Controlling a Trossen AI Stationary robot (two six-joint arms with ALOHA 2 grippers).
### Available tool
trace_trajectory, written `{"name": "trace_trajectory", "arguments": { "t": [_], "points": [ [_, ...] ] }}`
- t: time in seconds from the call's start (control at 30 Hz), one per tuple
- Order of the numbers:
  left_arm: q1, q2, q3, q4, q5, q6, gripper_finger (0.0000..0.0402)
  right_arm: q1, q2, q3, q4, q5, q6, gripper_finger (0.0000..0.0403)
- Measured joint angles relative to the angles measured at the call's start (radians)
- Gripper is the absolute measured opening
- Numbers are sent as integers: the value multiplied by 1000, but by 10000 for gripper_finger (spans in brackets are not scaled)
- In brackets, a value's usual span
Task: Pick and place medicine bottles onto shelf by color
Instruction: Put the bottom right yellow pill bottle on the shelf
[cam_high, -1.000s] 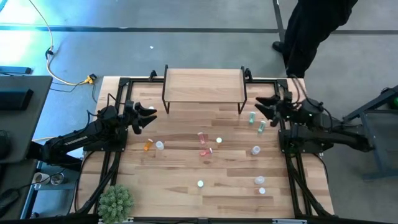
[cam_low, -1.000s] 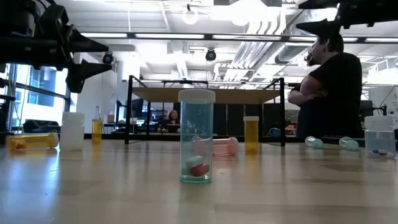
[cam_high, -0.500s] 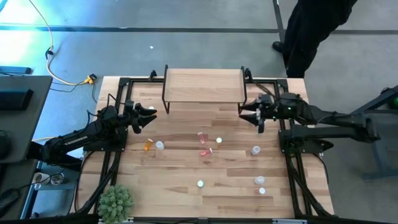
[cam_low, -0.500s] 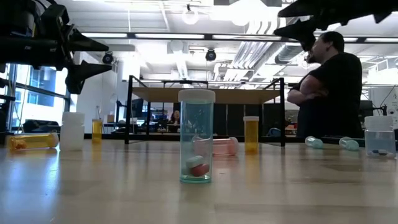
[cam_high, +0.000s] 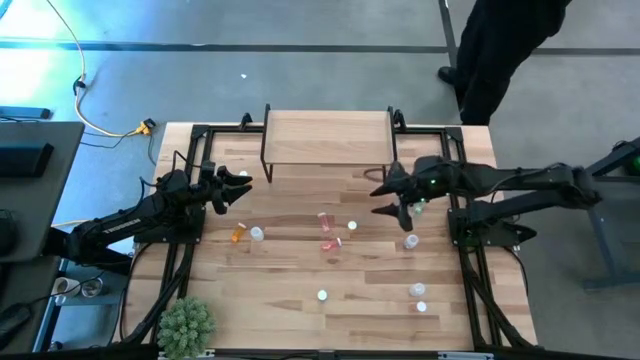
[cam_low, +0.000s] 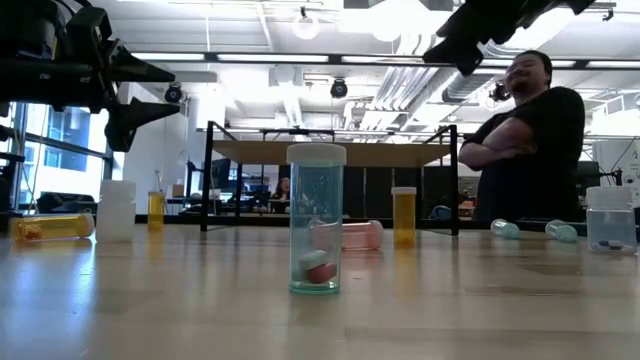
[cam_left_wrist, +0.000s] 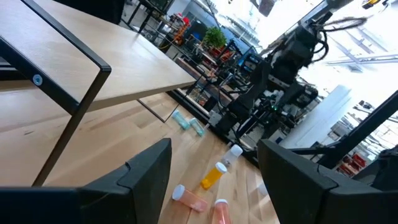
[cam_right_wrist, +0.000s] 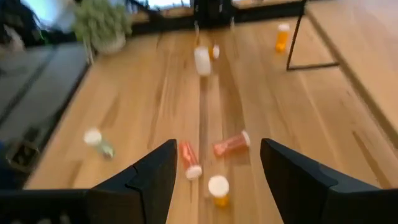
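Several small translucent medicine bottles (cam_high: 324, 231) lie scattered on the pale wooden worktop (cam_high: 300, 320).
Both grippers, left (cam_high: 238, 186) and right (cam_high: 388, 198), hover with fingers spread, empty; the light-wood shelf (cam_high: 327, 136) on black legs stands bare; a person (cam_low: 530, 150) waits behind.

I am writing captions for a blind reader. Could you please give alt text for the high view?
Seen from above, the right tool hangs open over the wooden table, near small medicine bottles scattered at its middle and right. The left tool waits open at the left, the empty shelf stands at the far edge, and a green plant sits at the near left corner.
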Motion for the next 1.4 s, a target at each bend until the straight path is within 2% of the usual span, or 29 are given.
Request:
{"name": "trace_trajectory", "arguments": {
  "t": [0.1, 0.67, 0.93, 1.4],
  "points": [
    [0, 0, 0, 0, 0, 0, 229, 16, 51, 13, -10, 26, -30, 222],
    [0, 0, 0, -1, 0, 0, 229, 68, 290, 15, -9, 30, -58, 222],
    [0, 0, 0, -1, 2, 0, 229, 68, 406, 16, 80, 38, -60, 222],
    [0, 0, 0, -2, 3, 0, 229, 68, 575, 16, 121, 70, -52, 222]
  ]
}}
